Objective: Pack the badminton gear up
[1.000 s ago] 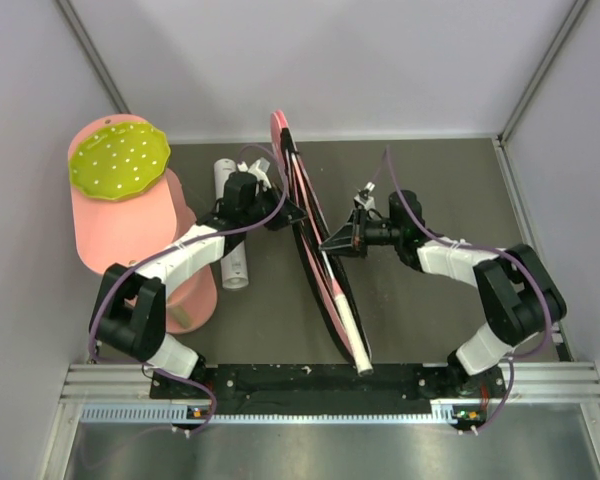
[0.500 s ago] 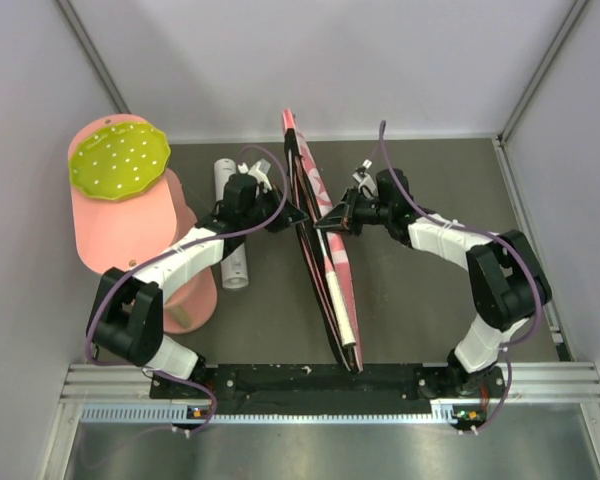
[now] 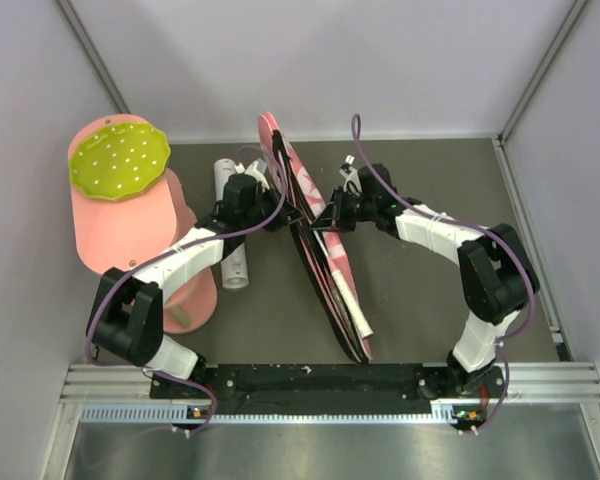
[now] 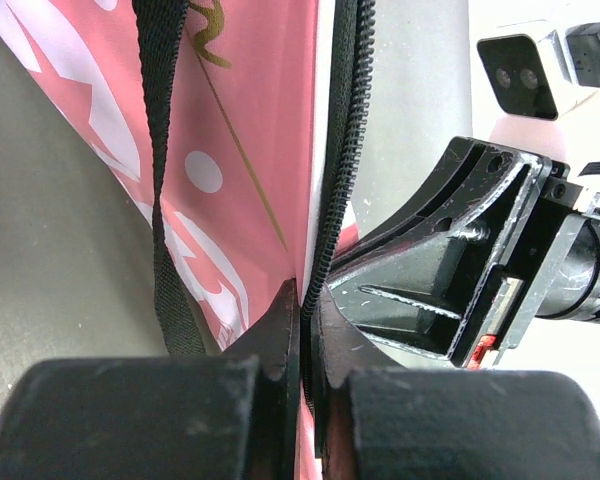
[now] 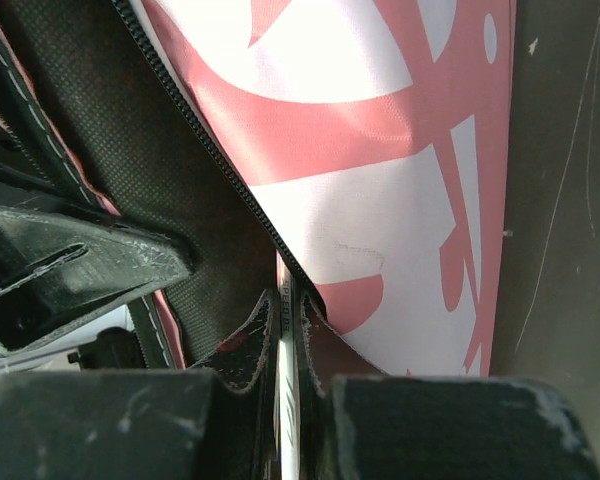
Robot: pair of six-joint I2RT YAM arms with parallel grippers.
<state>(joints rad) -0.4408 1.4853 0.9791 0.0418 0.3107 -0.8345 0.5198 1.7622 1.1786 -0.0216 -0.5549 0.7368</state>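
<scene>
The pink bag [image 3: 330, 262] with white lettering stands on edge in the middle of the table, its black inside open between two zipper edges. My left gripper [image 3: 282, 215] is shut on the bag's left zipper edge [image 4: 325, 200], seen close up in the left wrist view [image 4: 305, 300]. My right gripper [image 3: 324, 222] faces it from the right, shut on a thin white racket shaft [image 5: 286, 300] that runs in at the bag's mouth beside the pink flap [image 5: 380, 150]. A white tube [image 3: 224, 176] lies left of the bag, partly under the left arm.
A big pink cylinder [image 3: 130, 235] with a yellow-green dotted disc [image 3: 118, 160] fills the left side. Grey walls close the back and both sides. The arms' black base rail [image 3: 320, 378] runs along the near edge.
The right gripper has moved toward the back and in against the bag. The bag's top has swung left and its right flap has turned up, showing more pink and white.
</scene>
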